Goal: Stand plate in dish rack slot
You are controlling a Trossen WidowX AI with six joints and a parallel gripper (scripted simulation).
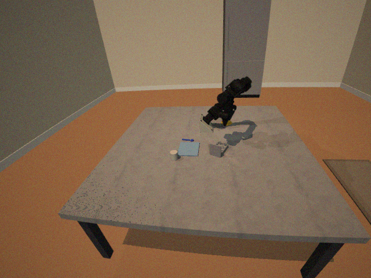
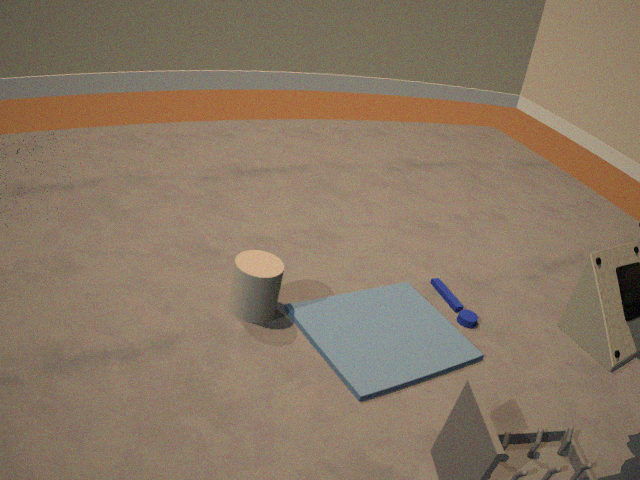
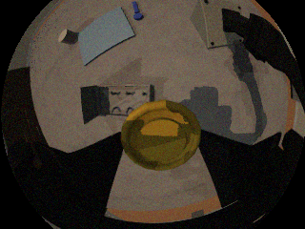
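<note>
On the bench, the nearest things in the top view are forming a small group. A pale can is standing upright just beside a corner of a blue board. The can is showing a flat, light top, and I cannot tell if it is hollow. The board is lying flat.

Near the board, the dish rack is standing with a solid panel at one end. Behind this panel, short pegs are rising in two rows, and the slots are opening between them.

A little farther, a blue spoon is lying near the board. Then a cream stand is leaning in a slope, with black screws at its corners, and the black arm is reaching out from it.

The pincer is gripping the yellow plate between its two fingers. The plate is being held outside the rack. In the wrist view, its round hollow is facing the camera, and light and shadow are falling inside it.

At the far wall, a tall grey cabinet is standing.
</note>
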